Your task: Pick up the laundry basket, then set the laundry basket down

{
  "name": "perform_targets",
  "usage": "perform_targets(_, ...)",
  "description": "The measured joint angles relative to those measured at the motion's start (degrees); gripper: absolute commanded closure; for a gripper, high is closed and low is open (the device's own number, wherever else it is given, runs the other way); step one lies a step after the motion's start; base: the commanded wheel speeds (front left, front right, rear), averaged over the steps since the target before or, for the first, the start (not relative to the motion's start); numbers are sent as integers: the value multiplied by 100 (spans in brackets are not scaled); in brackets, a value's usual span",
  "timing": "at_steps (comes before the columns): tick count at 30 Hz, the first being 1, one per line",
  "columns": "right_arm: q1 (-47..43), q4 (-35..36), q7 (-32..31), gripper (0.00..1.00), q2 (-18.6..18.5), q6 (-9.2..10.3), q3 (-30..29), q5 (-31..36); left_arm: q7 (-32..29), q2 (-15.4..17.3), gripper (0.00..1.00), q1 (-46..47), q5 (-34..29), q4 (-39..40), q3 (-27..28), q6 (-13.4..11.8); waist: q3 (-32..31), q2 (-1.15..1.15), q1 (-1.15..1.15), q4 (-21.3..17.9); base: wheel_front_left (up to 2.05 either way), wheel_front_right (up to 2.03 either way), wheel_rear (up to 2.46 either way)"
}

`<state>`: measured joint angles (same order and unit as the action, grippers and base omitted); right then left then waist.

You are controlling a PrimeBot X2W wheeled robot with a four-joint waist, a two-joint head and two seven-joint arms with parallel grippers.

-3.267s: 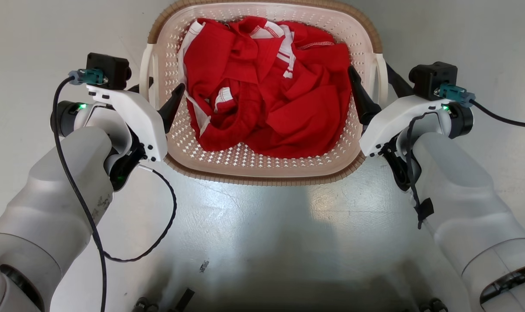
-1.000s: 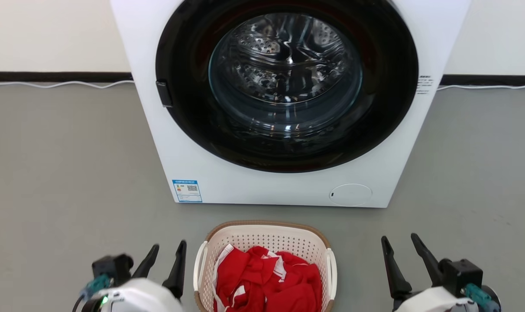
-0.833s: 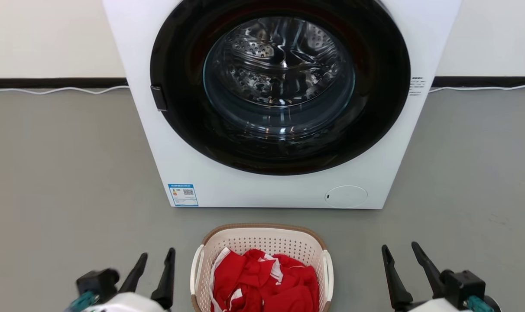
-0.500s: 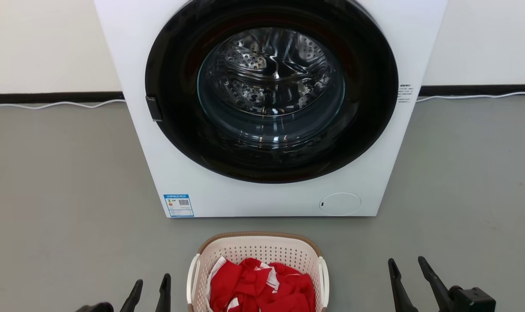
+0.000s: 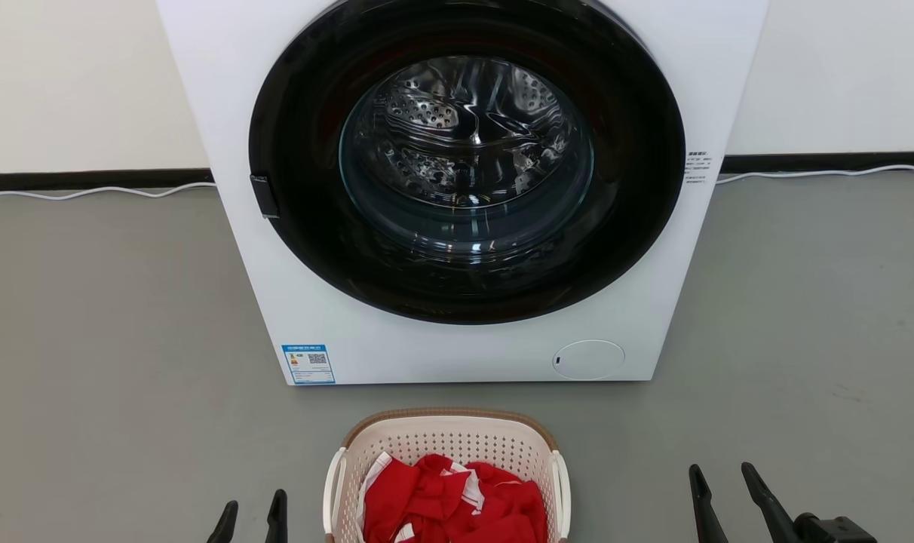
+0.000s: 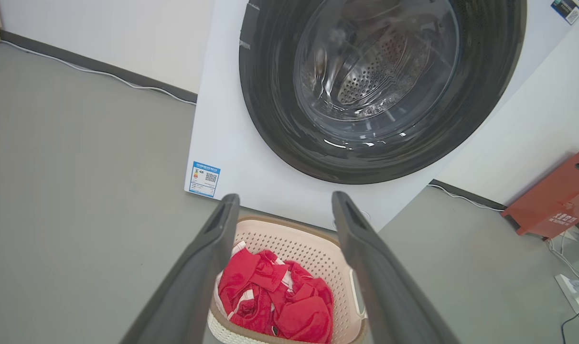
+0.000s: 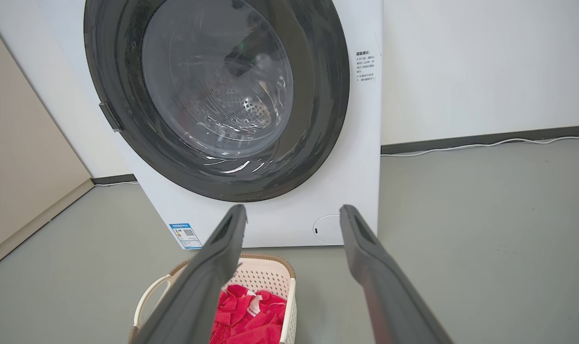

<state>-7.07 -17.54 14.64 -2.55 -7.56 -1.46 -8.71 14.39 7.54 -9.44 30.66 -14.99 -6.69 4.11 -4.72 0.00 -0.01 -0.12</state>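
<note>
The laundry basket [image 5: 449, 445] is cream perforated plastic with a brown rim and white side handles. It stands on the grey floor just in front of the washing machine, with red clothes [image 5: 457, 505] inside. My left gripper [image 5: 255, 505] is open at the bottom edge, a little left of the basket and apart from it. My right gripper [image 5: 721, 471] is open farther off on the right. The left wrist view looks down between the left gripper's [image 6: 284, 198] spread fingers onto the basket [image 6: 294, 243]. In the right wrist view the right gripper [image 7: 293, 209] is empty, with the basket [image 7: 265, 274] at lower left.
A white front-loading washing machine [image 5: 638, 339] with a round dark door stands right behind the basket. A white cable [image 5: 87, 192] runs along the wall's foot. A red crate [image 6: 552, 200] and a power strip [image 6: 573, 291] lie to the machine's right. Grey floor stretches on both sides.
The head view has swung up from the basket to the washing machine. Both grippers, earlier at the basket's handles, now stand apart from it, lower in the picture than a second ago.
</note>
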Motion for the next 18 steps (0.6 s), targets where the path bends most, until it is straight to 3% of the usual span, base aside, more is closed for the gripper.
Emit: perform_targets(18, 7, -56, -1, 0, 2, 0, -36, 22, 0, -138, 0, 8, -252, -69, 267, 152, 10, 0, 0, 74, 0, 0, 0)
